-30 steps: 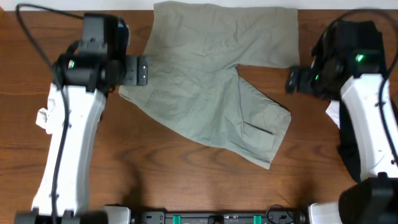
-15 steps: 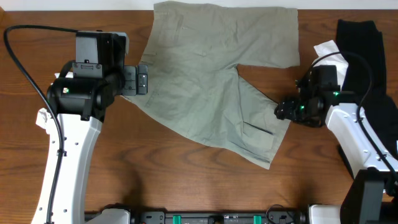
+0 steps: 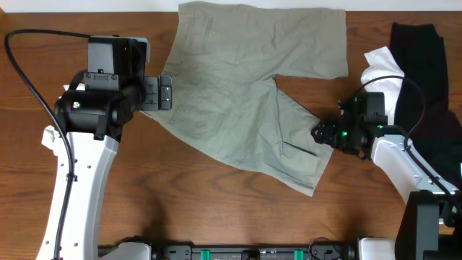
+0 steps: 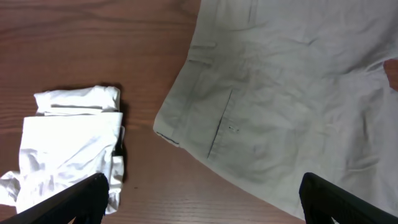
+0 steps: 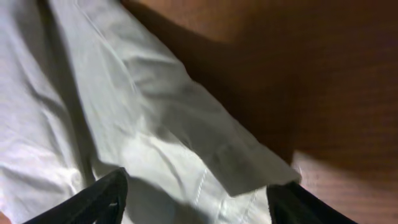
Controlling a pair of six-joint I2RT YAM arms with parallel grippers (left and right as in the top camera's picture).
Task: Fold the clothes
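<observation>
Pale grey-green shorts (image 3: 249, 101) lie spread flat on the wooden table, waistband to the left, one leg reaching to the lower right. My left gripper (image 3: 164, 92) is open and hovers at the waistband's left edge; the left wrist view shows a corner (image 4: 168, 134) of the shorts well below its fingers (image 4: 202, 199). My right gripper (image 3: 323, 135) is open and low at the hem of the lower leg; the right wrist view shows the folded hem corner (image 5: 249, 171) between its fingers (image 5: 199, 202). Neither gripper holds cloth.
A folded white cloth (image 4: 68, 146) lies on the table left of the shorts, partly hidden under the left arm in the overhead view (image 3: 49, 137). A black garment (image 3: 422, 87) and a white one (image 3: 379, 68) lie at the right edge.
My right arm swung down and left from the table's right side to the hem of the lower leg. My left arm shifted slightly early on, then stayed still.
</observation>
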